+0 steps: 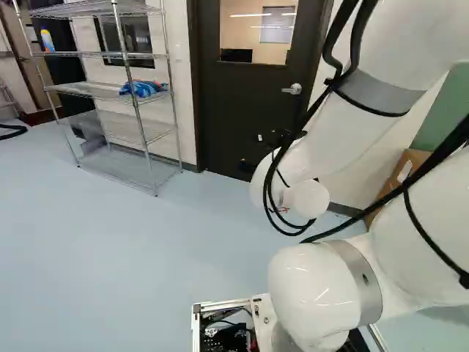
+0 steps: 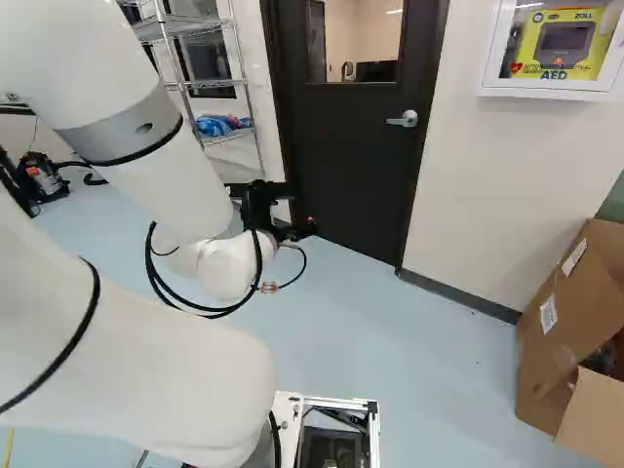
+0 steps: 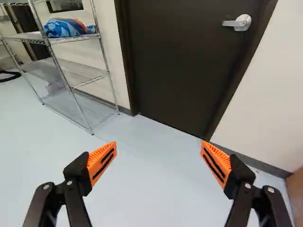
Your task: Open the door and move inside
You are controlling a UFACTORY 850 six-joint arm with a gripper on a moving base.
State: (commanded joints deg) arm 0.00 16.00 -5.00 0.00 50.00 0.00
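Across the far side of the scene, saw a flat dark-brown door point(image 3: 184, 61) with a window in its upper part, and judged it shut in its frame. On it, near its right edge, found the silver metal lever handle point(image 3: 235, 23), with its round pivot at the right and its long axis running roughly level leftward from there.

Found the black two-fingered gripper point(image 3: 158, 143) well short of the handle, to its near left and lower down, facing the door's foot and the pale blue floor point(image 3: 151, 189). Found its orange ribbed pads point(image 3: 102, 161) spread wide apart, with nothing held between them and no touch on door or handle. On the near side, traced the white jointed arm point(image 2: 171, 175) forward to the gripper.

Judged the coming move to turn on that offset: required rising, shifting right and reaching farther in, to bring the gripper up to the lever. Noted the spread of the pads as running left to right, much the same way as the lever; so, for a grip from above and below, likely needed a quarter turn of the wrist, or else a press down on the lever's free left end. Guessed at a risk of knocking the door face or slipping off that end by reaching in too far left.
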